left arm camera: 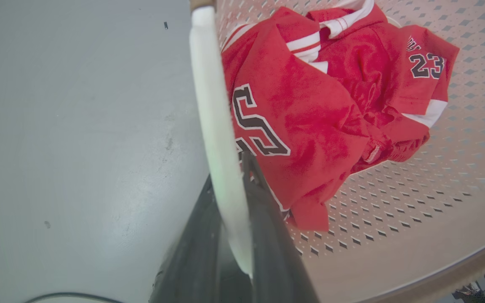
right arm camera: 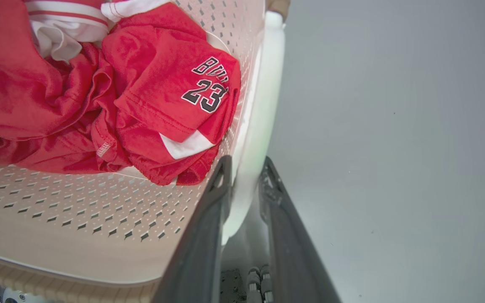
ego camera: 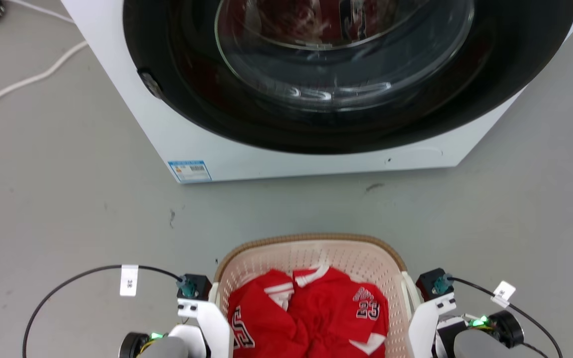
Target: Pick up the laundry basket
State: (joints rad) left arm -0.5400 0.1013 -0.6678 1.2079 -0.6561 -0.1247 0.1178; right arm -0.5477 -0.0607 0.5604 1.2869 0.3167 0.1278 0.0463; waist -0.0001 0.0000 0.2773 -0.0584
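The laundry basket (ego camera: 311,239), cream with small holes and a brown rim, sits low in the head view, right in front of me. Red jerseys (ego camera: 316,318) numbered 23 lie crumpled inside it. In the left wrist view my left gripper (left arm camera: 227,168) is shut on the basket's white side handle (left arm camera: 211,92), one dark finger on each side. In the right wrist view my right gripper (right arm camera: 246,162) is shut on the opposite white handle (right arm camera: 263,105) in the same way. Both white wrists flank the basket in the head view, left (ego camera: 204,311) and right (ego camera: 428,311).
A white washing machine (ego camera: 266,159) with a large dark round door (ego camera: 346,109) stands on the grey floor just beyond the basket. White cables (ego camera: 28,79) trail over the floor at the far left. Black cables (ego camera: 77,276) loop from my wrists.
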